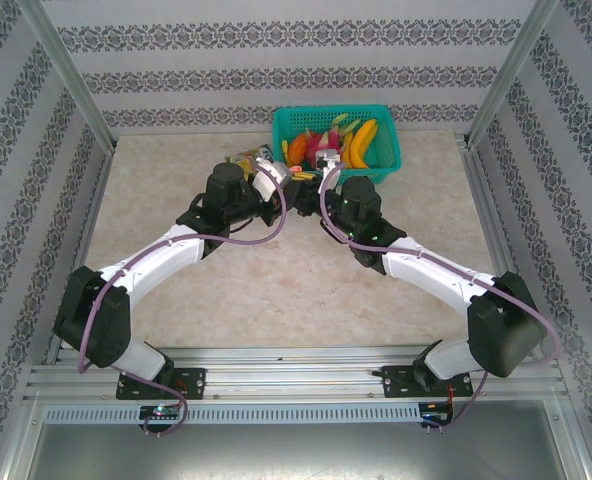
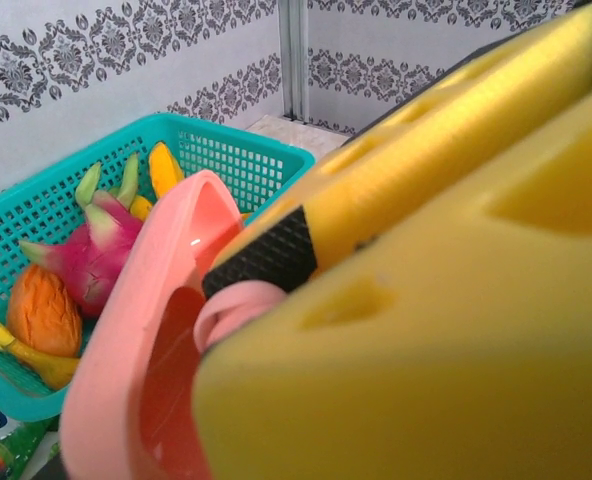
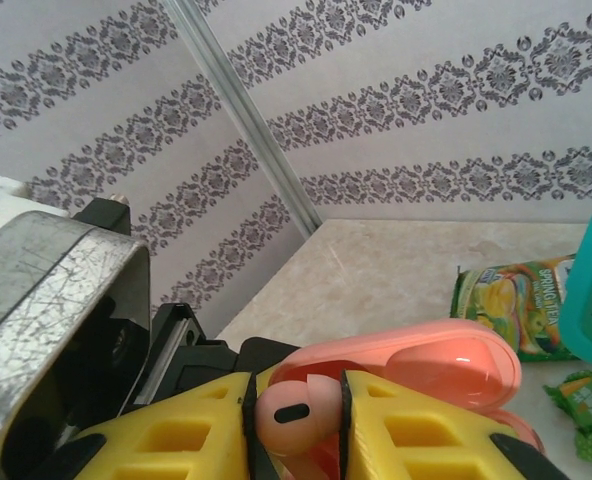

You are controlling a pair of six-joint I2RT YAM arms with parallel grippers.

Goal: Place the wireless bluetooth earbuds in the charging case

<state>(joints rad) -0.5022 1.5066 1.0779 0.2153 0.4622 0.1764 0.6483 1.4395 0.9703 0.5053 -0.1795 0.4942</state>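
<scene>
The pink charging case point(image 3: 416, 365) hangs open above the table, its lid point(image 2: 126, 340) raised. My left gripper point(image 1: 269, 188) is shut on the case; in the left wrist view its own jaws are hidden behind the right gripper's yellow fingers point(image 2: 426, 300). My right gripper point(image 3: 296, 400) is shut on a pink earbud point(image 3: 296, 415), pinched between its black pads. That earbud point(image 2: 238, 308) sits right at the mouth of the case's cavity. From above, both grippers meet in front of the basket, the right gripper point(image 1: 324, 165) just right of the left.
A teal basket point(image 1: 386, 165) of toy fruit stands at the back, its rim point(image 2: 226, 140) close behind the case. Green snack packets point(image 3: 501, 295) lie on the table beside it, one more point(image 3: 586, 400) nearer. Patterned walls enclose the table.
</scene>
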